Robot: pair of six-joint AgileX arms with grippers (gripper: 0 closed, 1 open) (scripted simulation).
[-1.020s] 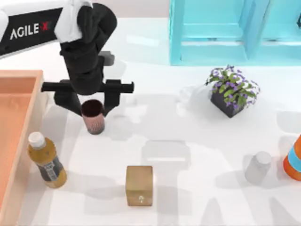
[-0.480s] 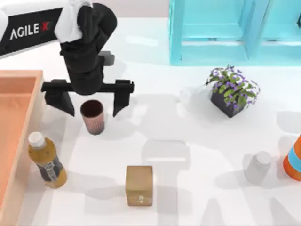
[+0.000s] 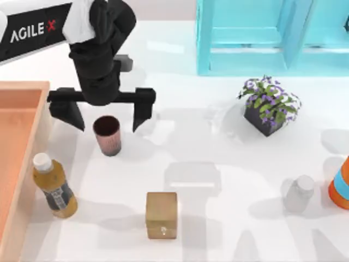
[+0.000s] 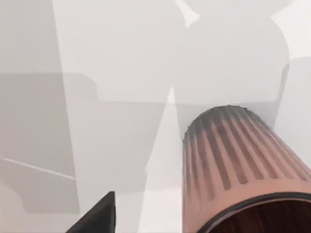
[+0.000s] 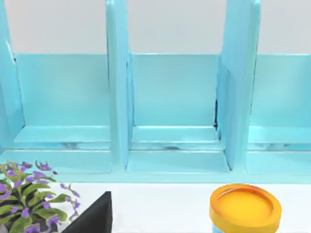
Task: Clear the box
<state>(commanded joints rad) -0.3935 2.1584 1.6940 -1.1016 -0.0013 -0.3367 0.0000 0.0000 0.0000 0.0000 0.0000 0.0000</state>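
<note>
Released, the cup (image 3: 107,135) stands beside the box (image 3: 22,164); left hand (image 3: 102,116) spread, apparently raised.

cup (image 3: 107,135) upright | bottle (image 3: 53,186) beside cube (image 3: 161,214) | plant (image 3: 268,105) near shelf (image 3: 272,35)

White table (image 3: 229,218), cyan shelf unit (image 3: 262,38) at far edge

Ribbed brown cup (image 4: 233,165) upright on white table (image 4: 121,73), just beside dark fingertip (image 4: 97,216), not touching.
</note>
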